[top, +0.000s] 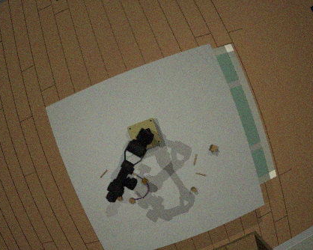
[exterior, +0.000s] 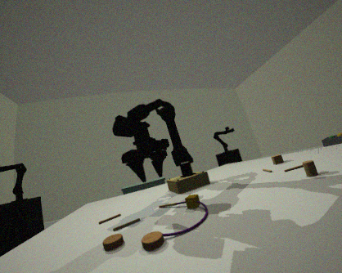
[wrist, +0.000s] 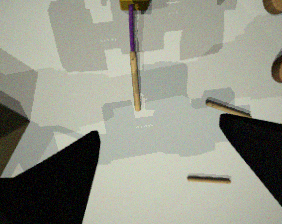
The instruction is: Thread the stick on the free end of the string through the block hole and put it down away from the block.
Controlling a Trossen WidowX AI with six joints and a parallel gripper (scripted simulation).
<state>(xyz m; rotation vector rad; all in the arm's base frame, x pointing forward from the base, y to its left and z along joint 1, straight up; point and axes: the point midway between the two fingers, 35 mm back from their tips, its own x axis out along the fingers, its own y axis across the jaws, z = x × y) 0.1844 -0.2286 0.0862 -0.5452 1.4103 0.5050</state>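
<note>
One pale grey square table top [top: 102,112] carries everything. Above it hangs the black arm's claw [exterior: 150,168], released, fingers spread wide with nothing between them, clear of the surface. Its tan base plate [exterior: 202,180] sits behind the small yellow wooden block [exterior: 192,200]. The purple string [exterior: 195,224] curves from the block to a round wooden button [exterior: 152,240]. The thin wooden stick [wrist: 135,82] on the string's end lies flat on the table, just beyond the block, ahead of the claw.
</note>
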